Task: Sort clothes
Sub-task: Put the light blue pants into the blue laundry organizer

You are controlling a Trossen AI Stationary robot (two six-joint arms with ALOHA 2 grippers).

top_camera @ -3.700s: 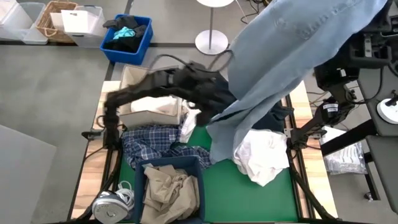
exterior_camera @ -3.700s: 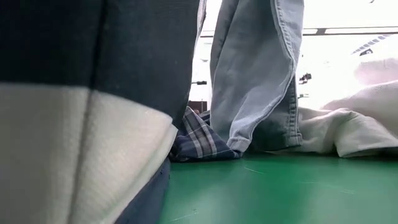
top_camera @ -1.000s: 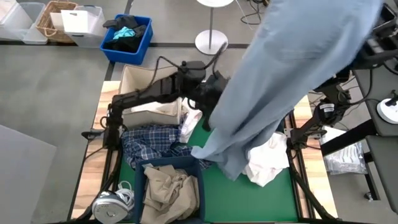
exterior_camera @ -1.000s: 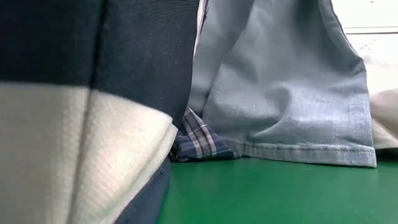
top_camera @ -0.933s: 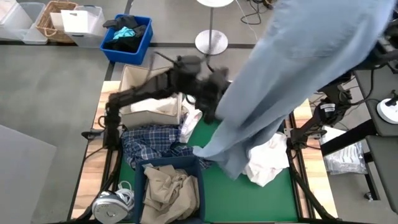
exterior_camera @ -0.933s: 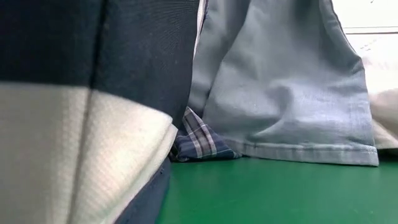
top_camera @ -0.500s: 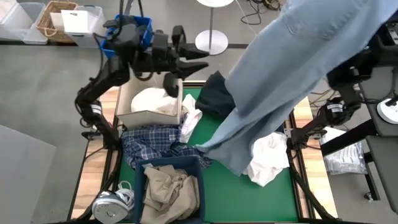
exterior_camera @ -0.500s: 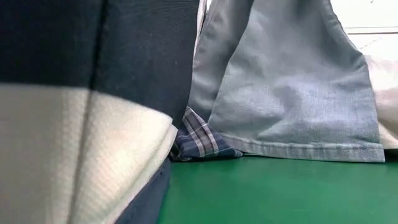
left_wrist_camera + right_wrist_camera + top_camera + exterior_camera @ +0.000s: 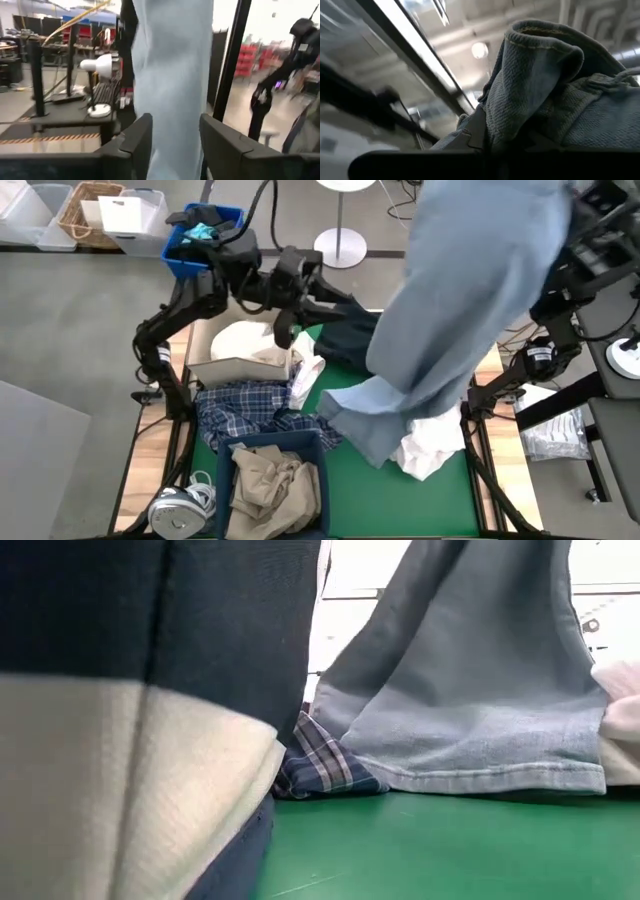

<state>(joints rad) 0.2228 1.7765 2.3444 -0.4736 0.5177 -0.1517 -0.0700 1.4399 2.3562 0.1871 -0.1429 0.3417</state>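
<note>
Right hand (image 9: 520, 135): I have it clamped on the light blue denim (image 9: 470, 300), hoisted high, hem trailing on the green worktop (image 9: 380, 490).
Left hand (image 9: 172, 140): spread, empty, facing the cloth.
Handling: heavy, limp, swings; I'd pinch its free hanging edge.

Blue bin (image 9: 192, 242) beside a wicker basket (image 9: 85, 212), off the table.

Light blue denim (image 9: 470, 300) hides the right end effector, part of the white shirt (image 9: 430, 448) and bench beneath.
</note>
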